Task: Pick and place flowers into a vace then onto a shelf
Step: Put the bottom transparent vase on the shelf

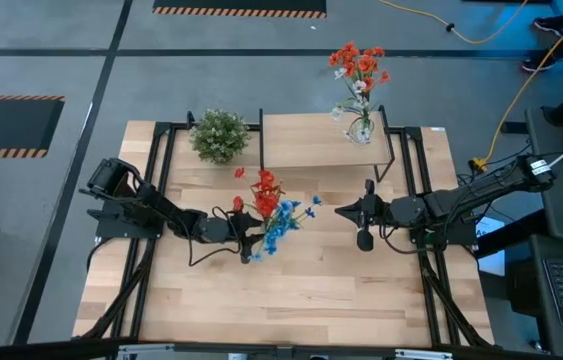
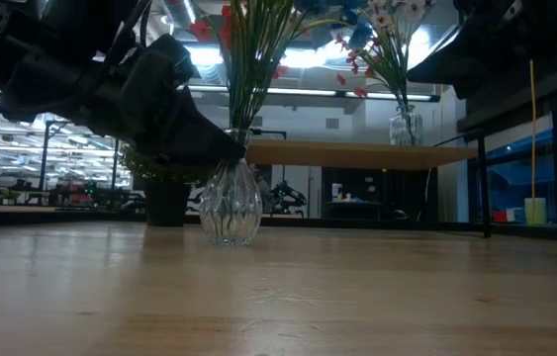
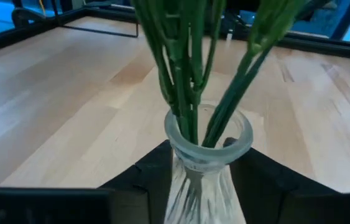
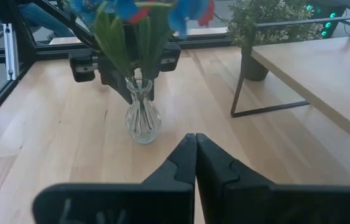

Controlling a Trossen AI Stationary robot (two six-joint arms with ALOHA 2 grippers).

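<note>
Fingers (image 3: 143, 180) of my left gripper (image 3: 202, 186) sit on either side of the glass vase's (image 3: 207, 149) neck, narrowed around it; I cannot tell whether they touch. Red and blue flowers (image 1: 273, 212) stand in that vase mid-table. My right gripper (image 4: 195, 165), pinched together, waits nearby. Another bouquet (image 1: 357, 68) stands on the shelf (image 1: 311, 140).
</note>
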